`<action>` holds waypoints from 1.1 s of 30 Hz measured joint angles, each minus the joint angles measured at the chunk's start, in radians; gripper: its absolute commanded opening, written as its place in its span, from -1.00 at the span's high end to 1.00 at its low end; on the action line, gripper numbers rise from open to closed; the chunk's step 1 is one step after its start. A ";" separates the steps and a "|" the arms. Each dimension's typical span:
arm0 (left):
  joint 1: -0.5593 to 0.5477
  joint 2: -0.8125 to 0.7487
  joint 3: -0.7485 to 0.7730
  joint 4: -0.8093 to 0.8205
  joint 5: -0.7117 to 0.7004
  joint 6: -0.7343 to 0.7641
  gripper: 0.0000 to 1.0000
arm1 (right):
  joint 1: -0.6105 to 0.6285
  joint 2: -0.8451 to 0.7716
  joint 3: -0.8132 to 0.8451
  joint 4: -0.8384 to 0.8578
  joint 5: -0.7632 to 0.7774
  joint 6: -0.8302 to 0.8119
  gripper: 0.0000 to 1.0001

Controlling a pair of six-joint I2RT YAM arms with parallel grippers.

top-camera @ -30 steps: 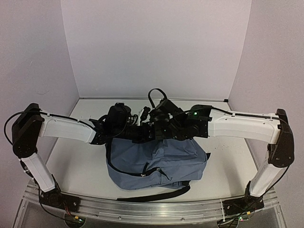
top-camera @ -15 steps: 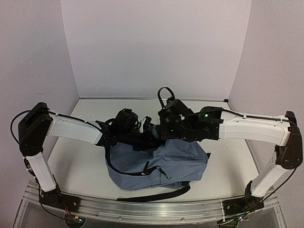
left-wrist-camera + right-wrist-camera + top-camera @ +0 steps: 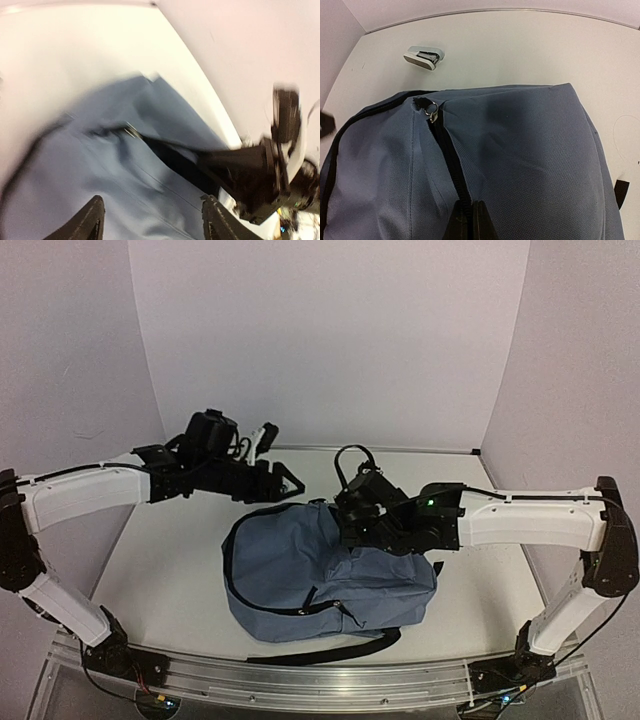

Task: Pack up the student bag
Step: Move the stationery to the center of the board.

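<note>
Slate-blue student bag [image 3: 300, 575] pinched in low right hand [image 3: 468, 216]; left hand [image 3: 152, 201] aloft, spread wide.

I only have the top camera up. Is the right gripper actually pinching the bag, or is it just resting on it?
Observer: It's pinching. The right wrist view shows the right gripper with its fingers pressed together on the student bag, right on the black zipper line.
Operator: Okay, and the left gripper, is it holding anything?
Observer: No. In the left wrist view the left gripper is open with nothing between its fingers. Blurred blue bag fabric shows beyond them.
</note>
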 measured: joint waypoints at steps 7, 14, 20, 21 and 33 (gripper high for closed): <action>0.254 0.144 0.165 -0.067 -0.037 0.072 -0.66 | 0.000 -0.026 0.002 -0.007 0.000 0.015 1.00; 0.355 0.478 0.334 -0.118 -0.081 0.066 -0.74 | 0.000 -0.019 0.049 -0.055 -0.001 0.024 1.00; 0.366 0.710 0.565 -0.209 -0.125 0.011 -0.77 | 0.000 0.026 0.108 -0.091 0.000 0.033 1.00; 0.370 0.734 0.586 -0.209 -0.123 -0.004 -0.77 | 0.000 0.033 0.115 -0.097 0.000 0.033 1.00; 0.413 0.924 0.762 -0.217 -0.083 -0.126 -0.83 | 0.000 0.082 0.177 -0.140 0.007 0.032 1.00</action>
